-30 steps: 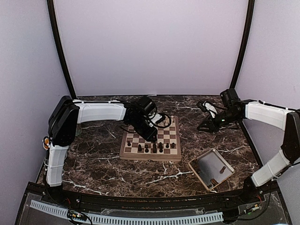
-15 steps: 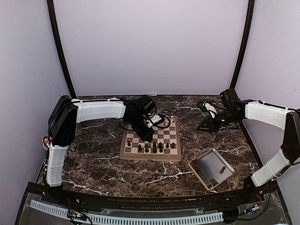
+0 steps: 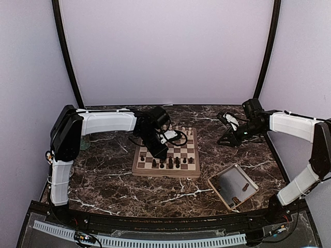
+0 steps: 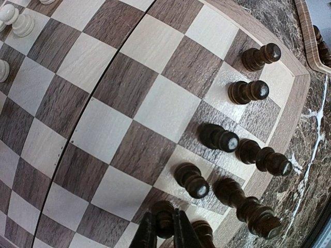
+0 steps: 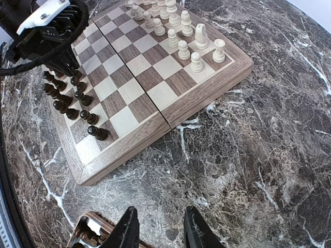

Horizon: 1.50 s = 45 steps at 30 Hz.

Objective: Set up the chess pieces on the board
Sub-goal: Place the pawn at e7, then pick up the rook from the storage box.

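Top view: the board (image 3: 165, 174) sits mid-table (image 3: 108, 175). The left gripper (image 3: 158, 151) is low over its near-left squares. The dark chess pieces (image 3: 169, 164) stand along the near rows and the cream pieces (image 3: 186, 130) along the far edge. The right gripper (image 3: 225, 139) hangs over bare marble to the right of the board, well apart from it. The tray (image 3: 220, 195) is at front right with a couple of dark men lying in it.

Left wrist: the fingers (image 4: 146, 233) are drawn in tight around one dark piece (image 4: 163, 214) in the rows next to the rim, so I read the gripper as clamped on it. I can't tell whether its base touches the square. More dark men stand in two ragged rows beside it. A few cream ones sit at the far corner.

Right wrist: the fingers (image 5: 128, 230) are spread apart with nothing between them, over the marble just off the board's side. A tray corner holding dark men shows at lower left.
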{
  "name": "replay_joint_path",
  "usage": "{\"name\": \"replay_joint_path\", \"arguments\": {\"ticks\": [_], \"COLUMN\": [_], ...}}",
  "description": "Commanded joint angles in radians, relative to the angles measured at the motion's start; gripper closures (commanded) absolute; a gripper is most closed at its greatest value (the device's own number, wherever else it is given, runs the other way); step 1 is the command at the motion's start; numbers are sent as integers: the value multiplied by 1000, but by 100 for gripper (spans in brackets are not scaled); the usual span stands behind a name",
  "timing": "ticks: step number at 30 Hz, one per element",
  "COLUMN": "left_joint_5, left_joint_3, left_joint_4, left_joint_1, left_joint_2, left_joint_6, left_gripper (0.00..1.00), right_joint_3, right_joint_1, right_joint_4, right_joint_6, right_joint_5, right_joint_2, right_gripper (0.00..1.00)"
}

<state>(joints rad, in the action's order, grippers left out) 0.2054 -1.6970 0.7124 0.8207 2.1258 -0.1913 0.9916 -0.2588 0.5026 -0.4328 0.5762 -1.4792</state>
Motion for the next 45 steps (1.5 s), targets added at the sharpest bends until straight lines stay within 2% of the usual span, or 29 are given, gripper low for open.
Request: {"name": "replay_joint_path", "arguments": {"ticks": [1, 12, 18, 23, 27, 36, 41, 45], "left_joint_5": [24, -26, -50, -48, -4, 132, 152, 157], "left_joint_3": [29, 9, -13, -5, 34, 183, 198, 232], "left_joint_4": [26, 22, 20, -1, -79, -428, -474, -503], "left_joint_1": [-1, -2, -3, -7, -12, -12, -12, -12], "left_joint_2": [-58, -74, -124, -199, -263, -356, -345, -357], "left_joint_6": [-14, -10, -12, -12, 12, 157, 190, 216], "left_gripper": [90, 79, 75, 73, 72, 70, 70, 70], "right_joint_3": [10, 25, 75, 96, 98, 25, -34, -64], "right_joint_1": [6, 6, 6, 7, 9, 9, 9, 9], "right_joint_4": [-3, 16, 96, 213, 324, 555, 646, 709], "right_joint_6": [-6, -5, -35, -91, -125, -198, -240, -251], "right_joint_5": [9, 20, -13, -100, -186, -381, -488, -496], "right_joint_2": [-16, -9, 18, 66, 86, 163, 164, 136], "right_gripper": [69, 69, 69, 69, 69, 70, 72, 72]}}
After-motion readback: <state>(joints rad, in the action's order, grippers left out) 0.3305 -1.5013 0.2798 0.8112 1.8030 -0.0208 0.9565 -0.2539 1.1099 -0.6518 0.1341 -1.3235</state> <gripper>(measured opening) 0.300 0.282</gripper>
